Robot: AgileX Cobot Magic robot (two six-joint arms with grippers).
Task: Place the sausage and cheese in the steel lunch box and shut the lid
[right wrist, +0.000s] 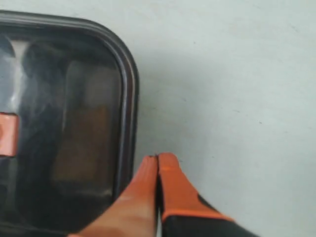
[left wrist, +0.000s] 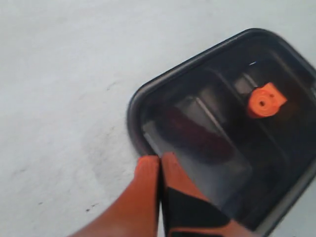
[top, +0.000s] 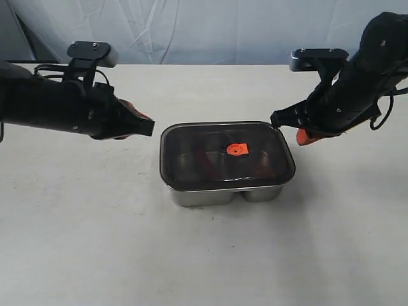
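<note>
A: Where is the food?

B: Inside the steel box (top: 223, 194) in the middle of the white tabletop (top: 89, 242). A dark tinted lid (top: 191, 143) lies over it, with an orange tab (top: 237, 149) at its centre. Through the tint, a dim red sausage (left wrist: 195, 138) shows in the compartment on the left arm's side. The cheese (right wrist: 84, 143), looking brownish, is in the other.

A: And the tools?

B: The left tool (left wrist: 160, 159) and right tool (right wrist: 157, 158) are each pinched together on nothing, at opposite ends of the lid.

The lid (left wrist: 217, 64) dims the sausage (left wrist: 193, 134) to a smear past my left claw (left wrist: 160, 159). The cheese (right wrist: 84, 143) blurs beside my right claw (right wrist: 157, 159).
</note>
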